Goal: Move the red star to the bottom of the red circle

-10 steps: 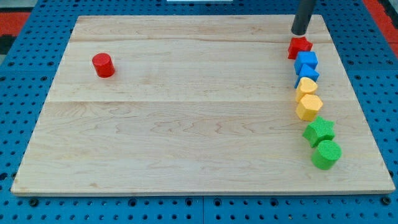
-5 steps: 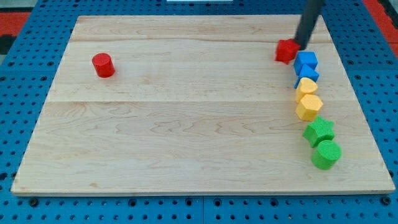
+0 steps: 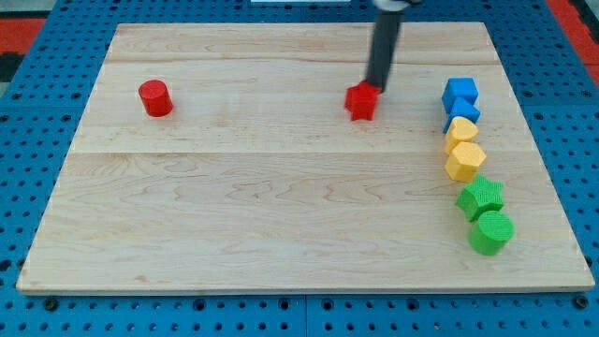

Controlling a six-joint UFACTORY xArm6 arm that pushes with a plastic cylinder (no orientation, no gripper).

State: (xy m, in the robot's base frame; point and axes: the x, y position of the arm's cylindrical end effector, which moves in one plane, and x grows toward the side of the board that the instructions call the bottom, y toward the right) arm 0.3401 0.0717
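The red star [image 3: 361, 102] lies on the wooden board [image 3: 281, 206], right of centre in the upper half. My tip [image 3: 377, 87] touches its upper right edge. The red circle [image 3: 154, 97], a short cylinder, stands at the view's upper left, far to the left of the star.
A column of blocks runs down the board's right side: two blue blocks [image 3: 460, 99], a yellow block [image 3: 460, 129], a yellow hexagon [image 3: 464, 161], a green star-like block [image 3: 480, 197] and a green cylinder [image 3: 491, 232]. A blue pegboard [image 3: 37, 187] surrounds the board.
My tip has swept left and slightly down, pushing the red star away from the top of the right-hand column towards the board's middle. The other blocks have not moved.
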